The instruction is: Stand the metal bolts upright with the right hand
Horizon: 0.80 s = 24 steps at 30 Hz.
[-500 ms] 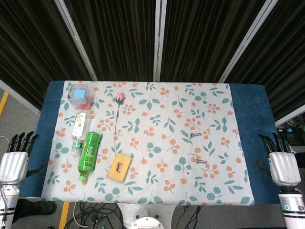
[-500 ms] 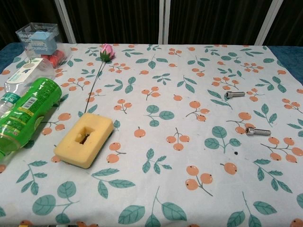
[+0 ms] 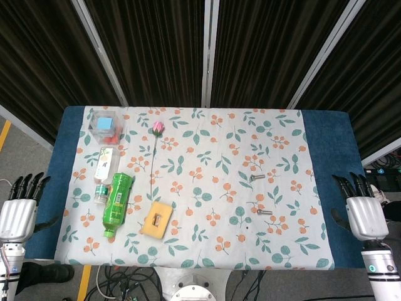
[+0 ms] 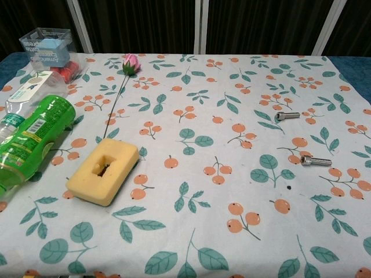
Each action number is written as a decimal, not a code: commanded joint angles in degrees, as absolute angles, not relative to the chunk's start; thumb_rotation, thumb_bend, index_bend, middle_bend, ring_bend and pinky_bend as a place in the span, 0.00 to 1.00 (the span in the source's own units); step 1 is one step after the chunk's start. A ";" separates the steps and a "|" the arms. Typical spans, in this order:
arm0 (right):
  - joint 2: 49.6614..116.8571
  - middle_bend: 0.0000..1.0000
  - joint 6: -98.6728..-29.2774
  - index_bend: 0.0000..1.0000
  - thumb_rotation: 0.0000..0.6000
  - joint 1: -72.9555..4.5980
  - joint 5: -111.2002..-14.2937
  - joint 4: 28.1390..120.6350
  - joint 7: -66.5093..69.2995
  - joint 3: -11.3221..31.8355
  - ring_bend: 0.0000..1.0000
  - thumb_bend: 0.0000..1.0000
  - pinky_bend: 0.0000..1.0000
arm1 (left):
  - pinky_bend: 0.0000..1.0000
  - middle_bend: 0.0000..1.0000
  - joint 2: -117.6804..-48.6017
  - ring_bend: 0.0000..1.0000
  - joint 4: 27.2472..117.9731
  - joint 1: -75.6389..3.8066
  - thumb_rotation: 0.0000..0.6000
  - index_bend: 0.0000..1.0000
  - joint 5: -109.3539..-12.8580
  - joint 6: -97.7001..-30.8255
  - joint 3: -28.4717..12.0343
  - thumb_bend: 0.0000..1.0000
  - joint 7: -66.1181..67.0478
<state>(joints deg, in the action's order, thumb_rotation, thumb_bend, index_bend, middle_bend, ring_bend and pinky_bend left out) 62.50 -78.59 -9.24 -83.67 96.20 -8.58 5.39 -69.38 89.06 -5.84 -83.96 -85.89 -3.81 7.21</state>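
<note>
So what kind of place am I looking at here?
Probably a robot test setup, not a home: a table with a floral cloth before dark curtains, odd items like bolts and a sponge laid out, a robot hand at each side.

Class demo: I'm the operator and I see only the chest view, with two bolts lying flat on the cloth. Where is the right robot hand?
Observer: The right robot hand hovers off the table's right edge, over the blue border, holding nothing.
Operator: Which bolt is closer to it?
Observer: The near bolt; the far bolt lies further up the cloth.
Operator: And the left robot hand?
Observer: The left robot hand sits off the left edge, fingers apart, well away from the green bottle.
</note>
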 commanded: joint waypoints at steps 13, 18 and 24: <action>72.95 0.21 -53.81 0.28 1.00 -30.09 -75.07 86.46 -15.80 11.78 0.00 0.24 0.02 | 0.00 0.07 -69.37 0.00 88.58 -5.64 1.00 0.13 -83.93 -86.28 -3.93 0.00 6.56; 79.16 0.22 -49.29 0.35 1.00 -34.91 -73.79 78.12 -18.95 11.20 0.00 0.25 0.02 | 0.00 0.07 -69.26 0.00 88.55 -5.49 1.00 0.13 -83.56 -86.22 -3.95 0.00 6.36; 85.13 0.22 -47.58 0.40 1.00 -38.03 -74.02 69.70 -20.94 9.85 0.00 0.27 0.02 | 0.00 0.07 -68.93 0.00 88.58 -5.21 1.00 0.13 -83.05 -86.19 -3.95 0.00 6.24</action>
